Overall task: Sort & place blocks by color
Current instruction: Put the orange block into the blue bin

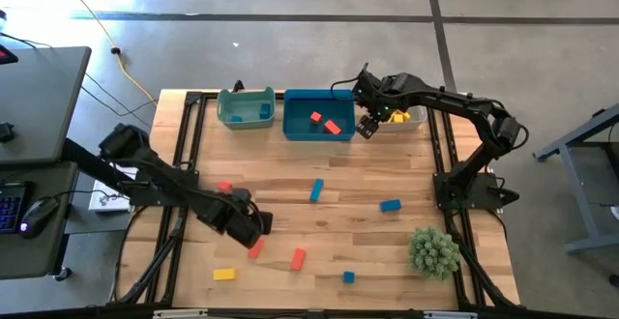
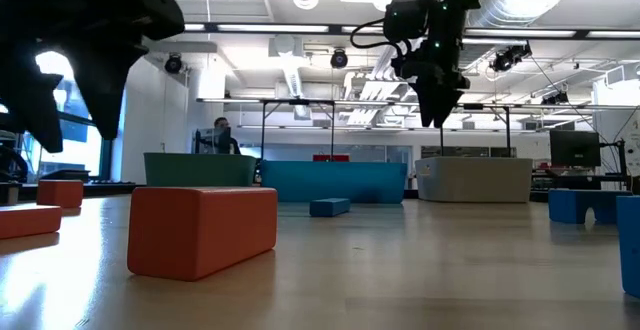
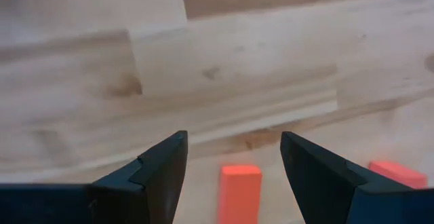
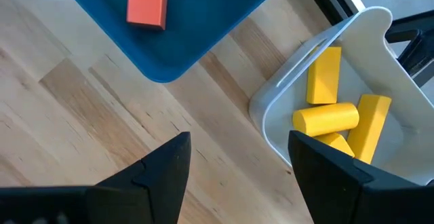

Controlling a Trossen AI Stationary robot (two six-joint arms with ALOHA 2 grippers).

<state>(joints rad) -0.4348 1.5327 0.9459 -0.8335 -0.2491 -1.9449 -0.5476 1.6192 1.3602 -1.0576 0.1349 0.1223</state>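
1. The left arm is stretched low across the near left of the table; its left gripper (image 1: 253, 226) is held with fingers apart and empty.
2. The right arm is reached toward the far edge; the right gripper (image 1: 367, 126) is held open, nothing gripped.

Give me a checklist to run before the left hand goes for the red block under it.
1. Left hand open: ok, nothing between its fingers.
2. Red block lined up with the gap: ok, it sits between the fingers in the wrist view.
3. Neighbouring red block out of the way: ok, off to one side.
4. Blue bin holds only red blocks: ok.
5. Right hand out of the path: ok, it hangs open by the blue bin and the white bin.
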